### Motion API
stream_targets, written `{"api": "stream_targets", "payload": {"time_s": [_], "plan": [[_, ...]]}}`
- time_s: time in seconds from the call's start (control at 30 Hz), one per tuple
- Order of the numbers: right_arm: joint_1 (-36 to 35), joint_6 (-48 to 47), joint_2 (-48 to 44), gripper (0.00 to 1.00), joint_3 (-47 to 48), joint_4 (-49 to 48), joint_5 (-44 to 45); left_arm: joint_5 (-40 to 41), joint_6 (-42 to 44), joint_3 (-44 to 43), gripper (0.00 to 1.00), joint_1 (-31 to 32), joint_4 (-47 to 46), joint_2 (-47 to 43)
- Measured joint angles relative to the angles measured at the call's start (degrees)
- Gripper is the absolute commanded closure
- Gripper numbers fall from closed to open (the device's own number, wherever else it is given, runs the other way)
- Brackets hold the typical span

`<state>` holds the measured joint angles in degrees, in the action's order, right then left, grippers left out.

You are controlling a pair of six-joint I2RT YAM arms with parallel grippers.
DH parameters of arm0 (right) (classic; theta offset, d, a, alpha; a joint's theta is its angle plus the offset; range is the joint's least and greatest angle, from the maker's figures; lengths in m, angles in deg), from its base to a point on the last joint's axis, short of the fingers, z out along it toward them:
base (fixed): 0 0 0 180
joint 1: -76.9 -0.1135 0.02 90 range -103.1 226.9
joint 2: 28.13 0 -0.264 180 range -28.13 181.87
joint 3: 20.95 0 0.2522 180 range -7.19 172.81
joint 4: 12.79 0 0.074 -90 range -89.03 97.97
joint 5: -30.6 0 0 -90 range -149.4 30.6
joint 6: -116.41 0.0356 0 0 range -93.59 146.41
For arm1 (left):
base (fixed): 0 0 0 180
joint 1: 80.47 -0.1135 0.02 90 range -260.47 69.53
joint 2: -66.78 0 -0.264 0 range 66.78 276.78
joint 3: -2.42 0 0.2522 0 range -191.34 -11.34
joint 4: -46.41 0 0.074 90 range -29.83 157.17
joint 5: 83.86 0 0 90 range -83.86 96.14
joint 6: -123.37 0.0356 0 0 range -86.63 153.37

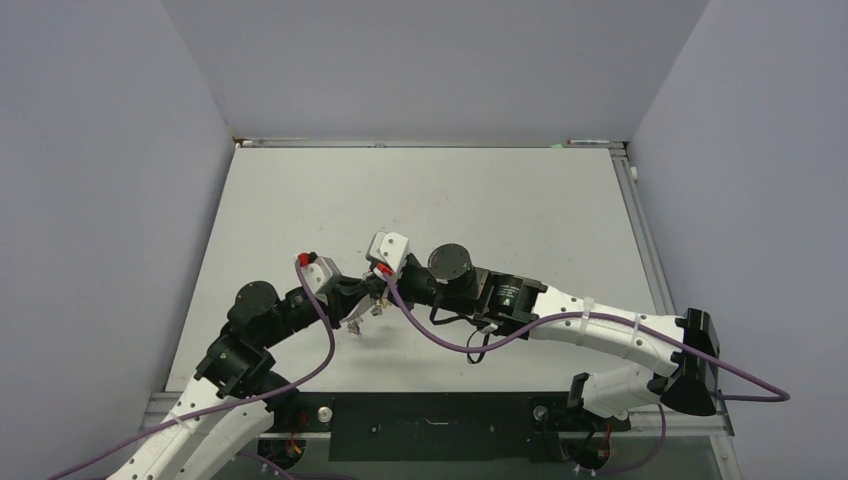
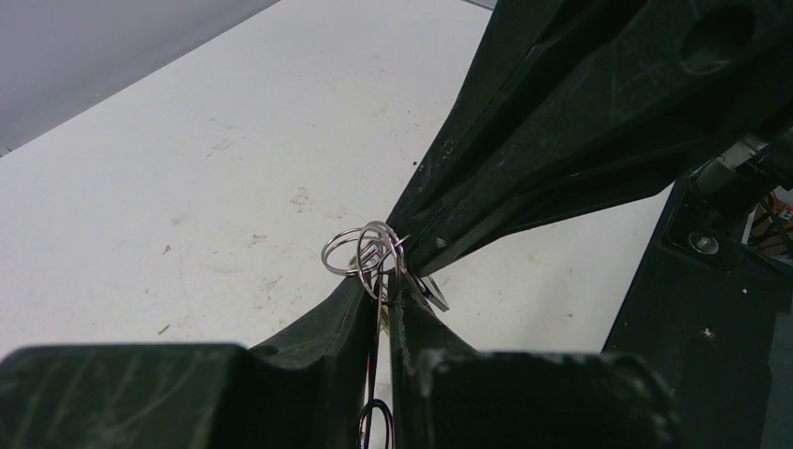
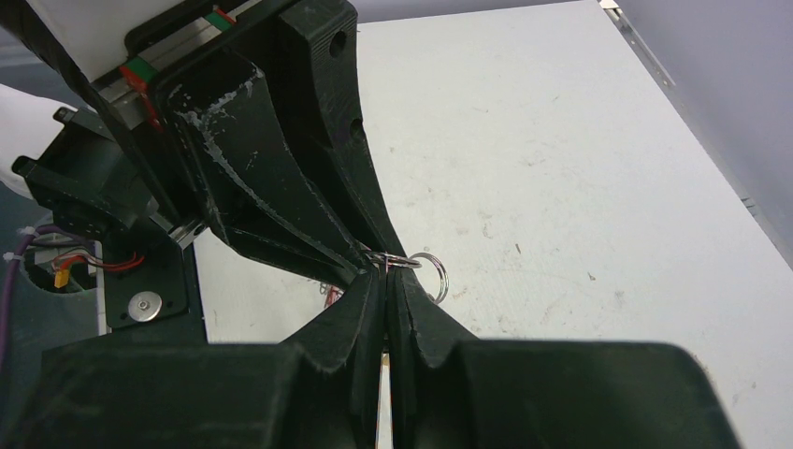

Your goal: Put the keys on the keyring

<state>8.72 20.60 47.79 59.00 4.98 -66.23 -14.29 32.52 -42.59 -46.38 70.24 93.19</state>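
Both grippers meet tip to tip well above the table, just left of its middle. My left gripper (image 1: 362, 291) (image 2: 383, 285) is shut on a thin dark wire, the keyring (image 2: 378, 323), which runs down between its fingers. A cluster of small silver split rings (image 2: 363, 251) sits right at its tips. My right gripper (image 1: 379, 289) (image 3: 385, 278) is shut, pinching a silver ring (image 3: 432, 273) of that cluster. A flat metal key (image 2: 431, 292) hangs under its tips. More keys (image 1: 359, 320) dangle below the two grippers, one with red (image 3: 330, 295) on it.
The white table (image 1: 450, 200) stretches behind and to the right of the grippers. Grey walls close it in on three sides. Purple cables (image 1: 440, 338) loop over both arms near the front edge.
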Motion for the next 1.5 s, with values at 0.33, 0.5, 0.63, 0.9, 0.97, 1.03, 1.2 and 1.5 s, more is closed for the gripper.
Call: {"api": "stream_targets", "payload": {"time_s": [0.33,0.5,0.63,0.9,0.97,1.03,1.2,1.5], "plan": [[0.46,0.00,-0.17,0.95,0.02,0.42,0.02,-0.13,0.00,0.00,1.00,0.00,0.02,0.00],[1.22,0.00,-0.50,0.95,0.02,1.07,0.07,-0.66,-0.02,0.00,1.00,0.00,-0.02,0.00],[1.57,0.00,-0.50,0.95,0.02,1.29,0.04,-0.66,0.00,0.00,1.00,0.00,-0.02,0.00],[2.71,0.33,-0.44,0.94,1.22,3.34,-2.05,-1.53,-0.02,0.00,1.00,0.00,-0.22,-0.09],[3.04,0.44,-0.33,0.94,1.95,4.28,-2.91,-2.05,-0.02,0.00,1.00,0.00,-0.39,-0.20],[3.39,0.50,-0.28,0.90,2.43,4.81,-3.65,-2.54,-0.02,0.00,1.00,0.00,-0.55,-0.35],[4.39,0.79,-0.13,0.83,3.32,6.21,-4.61,-4.33,-0.17,0.00,1.00,0.00,-0.81,-0.92],[5.55,1.51,0.68,0.60,3.80,7.58,-5.11,-5.68,-0.39,0.00,1.00,0.00,-0.87,-1.14]]}}
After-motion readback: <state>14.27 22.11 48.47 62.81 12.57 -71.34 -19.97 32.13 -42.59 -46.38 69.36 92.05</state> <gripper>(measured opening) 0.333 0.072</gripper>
